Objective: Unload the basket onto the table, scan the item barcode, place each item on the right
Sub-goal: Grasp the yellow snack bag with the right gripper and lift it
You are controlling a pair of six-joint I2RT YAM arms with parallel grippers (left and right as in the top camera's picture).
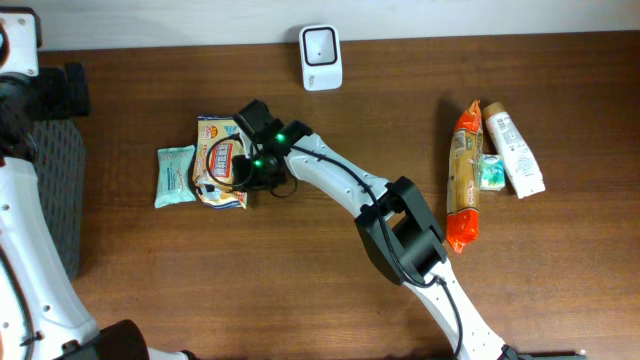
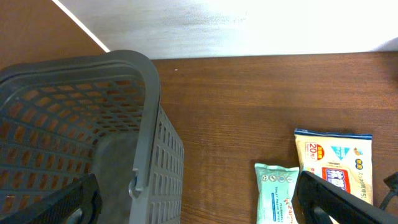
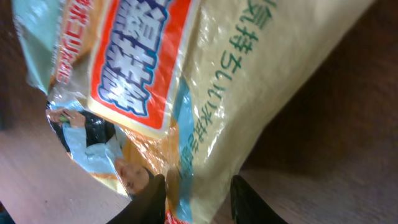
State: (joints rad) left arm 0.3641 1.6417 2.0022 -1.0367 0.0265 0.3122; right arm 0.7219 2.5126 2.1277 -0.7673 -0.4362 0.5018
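Note:
A yellow snack packet with a red and blue label lies left of the table's centre, and fills the right wrist view. My right gripper reaches over its right edge. Its two dark fingers stand on either side of the packet's crumpled edge, closing on it. A white barcode scanner stands at the back edge. My left gripper hangs wide open above the basket's side, with nothing between its fingers. The packet shows at the lower right of the left wrist view.
A teal wipes pack lies touching the packet's left side. A grey mesh basket stands at the table's left end. At the right lie a long orange packet, a small green item and a white tube.

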